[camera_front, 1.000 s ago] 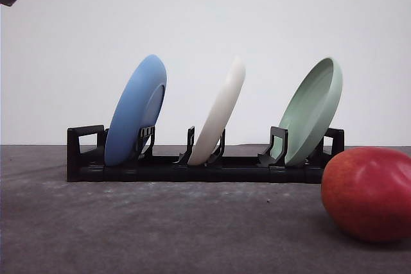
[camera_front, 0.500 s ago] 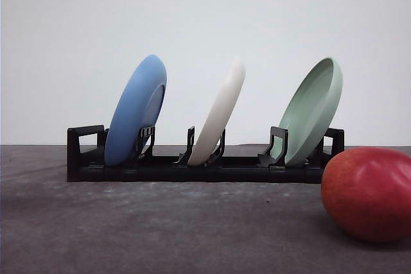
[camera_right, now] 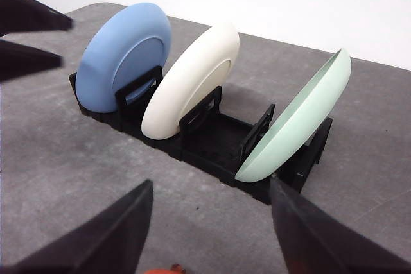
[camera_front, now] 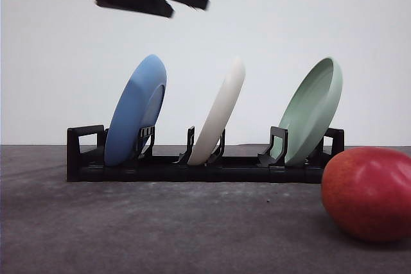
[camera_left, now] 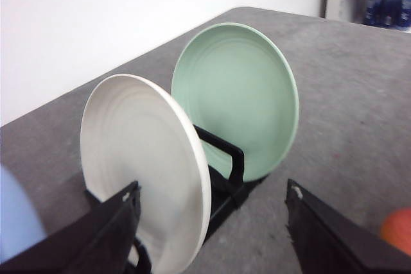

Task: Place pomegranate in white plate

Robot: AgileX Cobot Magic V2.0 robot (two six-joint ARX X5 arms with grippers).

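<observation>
Pomegranate (camera_front: 368, 193) on counter (camera_front: 160, 222), near pale green plate (camera_front: 313, 111) — ungrasped. White plate (camera_front: 220, 113) tilted in black rack (camera_front: 192, 165), middle slot. Left gripper (camera_left: 212, 222) and right gripper (camera_right: 209, 222) both spread wide, released.

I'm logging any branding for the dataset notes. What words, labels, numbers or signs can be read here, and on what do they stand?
None: no readable text on the blue plate, white plate, green plate, black rack or pomegranate. Blue items on a far shelf are too blurred to read.
</observation>
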